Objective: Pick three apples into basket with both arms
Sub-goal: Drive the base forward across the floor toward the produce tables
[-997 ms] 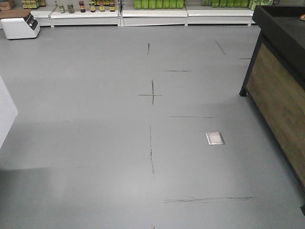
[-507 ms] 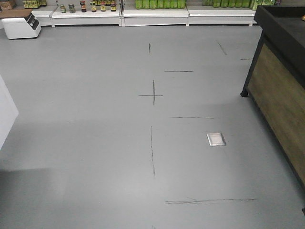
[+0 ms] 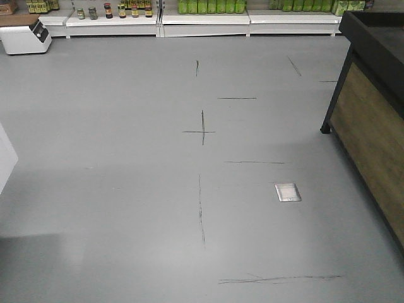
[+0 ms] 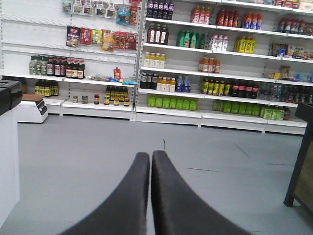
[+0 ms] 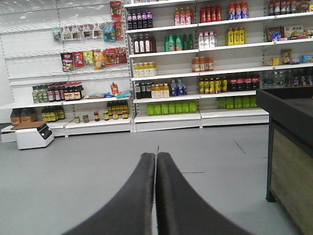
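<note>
The left claw and right claw sit pressed together facing stocked shelves, black counter at right.

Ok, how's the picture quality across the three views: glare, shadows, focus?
Front view: evenly lit grey floor, soft shadow at lower left, no harsh glare. Left wrist view: bright, white shelving nearly washed out, shut left gripper dark and soft. Right wrist view: dimmer, shelving evenly exposed, shut right gripper equally soft.

Front view down onto floor; wrist views level, facing shelves.
</note>
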You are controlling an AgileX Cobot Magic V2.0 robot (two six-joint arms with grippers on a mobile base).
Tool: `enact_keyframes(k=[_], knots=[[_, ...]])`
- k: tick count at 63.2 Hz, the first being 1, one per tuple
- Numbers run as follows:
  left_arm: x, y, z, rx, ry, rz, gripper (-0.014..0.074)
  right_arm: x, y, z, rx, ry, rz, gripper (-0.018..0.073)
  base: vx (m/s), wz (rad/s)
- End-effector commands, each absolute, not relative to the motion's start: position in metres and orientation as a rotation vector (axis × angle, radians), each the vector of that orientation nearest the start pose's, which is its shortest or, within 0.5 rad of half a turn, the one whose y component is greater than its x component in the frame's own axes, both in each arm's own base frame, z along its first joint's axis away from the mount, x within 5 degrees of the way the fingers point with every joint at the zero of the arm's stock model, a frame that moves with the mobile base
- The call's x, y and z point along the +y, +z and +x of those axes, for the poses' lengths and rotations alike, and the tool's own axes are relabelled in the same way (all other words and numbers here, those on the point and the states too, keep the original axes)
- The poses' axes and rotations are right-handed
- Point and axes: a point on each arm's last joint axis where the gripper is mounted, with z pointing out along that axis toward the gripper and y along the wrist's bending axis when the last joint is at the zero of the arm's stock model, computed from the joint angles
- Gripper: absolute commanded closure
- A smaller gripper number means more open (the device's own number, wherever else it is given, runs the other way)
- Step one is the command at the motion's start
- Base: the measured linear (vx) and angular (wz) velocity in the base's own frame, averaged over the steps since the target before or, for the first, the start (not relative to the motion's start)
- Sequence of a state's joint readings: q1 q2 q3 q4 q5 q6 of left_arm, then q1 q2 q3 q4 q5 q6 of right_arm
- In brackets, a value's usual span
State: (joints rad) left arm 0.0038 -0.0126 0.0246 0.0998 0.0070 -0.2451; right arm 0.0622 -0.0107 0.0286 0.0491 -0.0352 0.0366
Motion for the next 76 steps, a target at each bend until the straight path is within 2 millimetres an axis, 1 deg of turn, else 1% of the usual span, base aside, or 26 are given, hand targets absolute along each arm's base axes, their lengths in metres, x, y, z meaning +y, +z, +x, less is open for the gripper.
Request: enact_keyframes(k=[1, 19, 47, 76], knots=[[-0.0006, 0.2043, 0.0556, 1.438, -0.13, -0.104, 0.0603, 0.0027, 0.2099, 0.0552, 1.396, 0.113, 0.022, 0.0568, 0.16, -0.04], [-0.0006, 0.2043, 0.0556, 1.438, -0.13, -0.104, 0.0603, 0.0027, 0.2099, 0.0552, 1.396, 0.113, 0.022, 0.0568, 0.16, -0.06], [-0.0006, 0.2043, 0.0556, 1.438, -0.13, -0.104, 0.0603, 0.0027, 0.2099, 0.0552, 1.396, 0.113, 0.022, 0.0568, 0.19, 0.11], [-0.0006, 0.2043, 0.0556, 1.438, -0.13, -0.104, 0.0603, 0.0027, 0.2099, 0.0552, 1.396, 0.113, 0.022, 0.0568, 0.22, 0.0]])
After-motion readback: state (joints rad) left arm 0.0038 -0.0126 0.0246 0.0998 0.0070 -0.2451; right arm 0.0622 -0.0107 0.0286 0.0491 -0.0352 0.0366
